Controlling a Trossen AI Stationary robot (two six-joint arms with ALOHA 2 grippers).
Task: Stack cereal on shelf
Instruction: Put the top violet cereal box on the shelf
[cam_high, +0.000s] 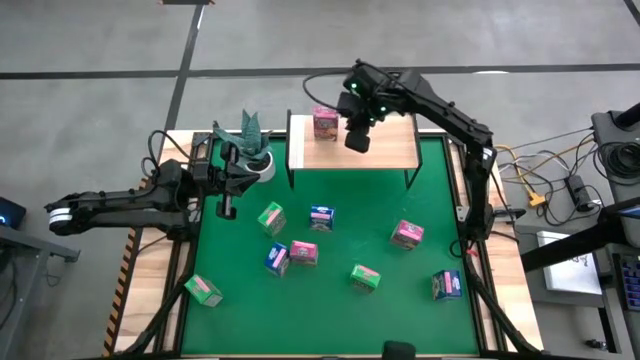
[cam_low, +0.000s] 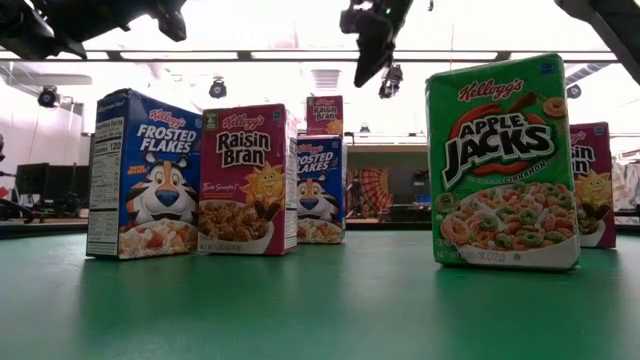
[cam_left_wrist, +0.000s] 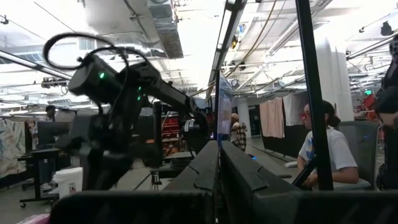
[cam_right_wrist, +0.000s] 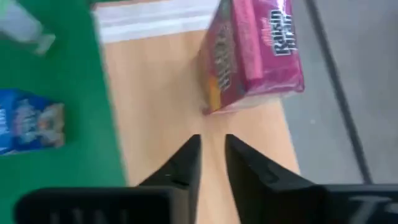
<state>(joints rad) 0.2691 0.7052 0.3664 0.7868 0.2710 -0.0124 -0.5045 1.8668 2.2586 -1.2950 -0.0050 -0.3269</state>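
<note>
The right end effector (cam_high: 357, 137) hangs over the pale wooden shelf (cam_high: 390, 150), its two fingers (cam_right_wrist: 186, 163) almost together with only a thin gap and nothing between them. One pink cereal box (cam_high: 325, 123) stands on the shelf, just beside this end effector but apart from it. The other eight cereal boxes are spread on the green tabletop (cam_high: 340, 315), and the left end effector (cam_high: 227, 207) waits fully closed and empty at the left edge of the mat.
</note>
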